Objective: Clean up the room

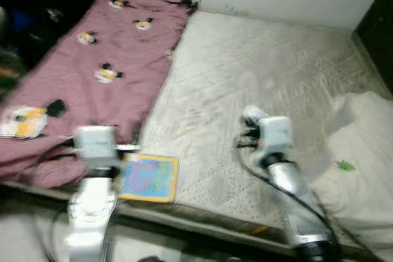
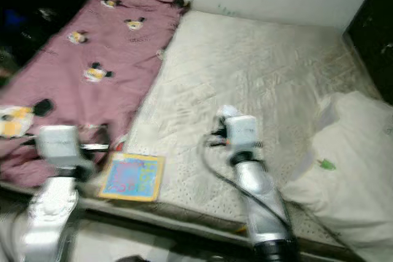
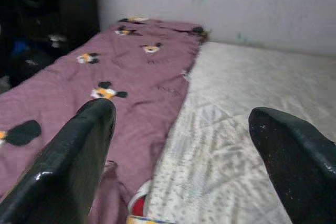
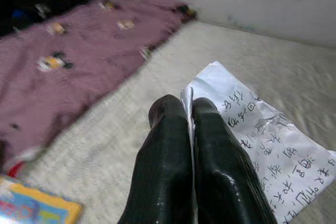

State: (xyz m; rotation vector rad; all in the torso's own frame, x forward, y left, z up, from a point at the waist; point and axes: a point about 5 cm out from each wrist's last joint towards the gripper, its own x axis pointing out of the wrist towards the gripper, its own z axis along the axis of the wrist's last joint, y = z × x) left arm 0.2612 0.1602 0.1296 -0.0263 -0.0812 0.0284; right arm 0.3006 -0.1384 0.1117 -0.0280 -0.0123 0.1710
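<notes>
Across the pale mattress (image 1: 245,72) you are holding your right gripper (image 4: 190,109) pinched on a handwritten paper sheet (image 4: 262,145) mid-bed, while the colourful book (image 1: 147,178) is lying at the near edge just right of your spread, empty left gripper (image 3: 184,129), the nearer arm.

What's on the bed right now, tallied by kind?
Pink cartoon-print blanket: 1
Colourful square picture book: 1
White pillow: 1
White handwritten paper sheet, pinched in the right gripper: 1
Total: 4
The left gripper is open above the blanket's edge, holding nothing.
</notes>
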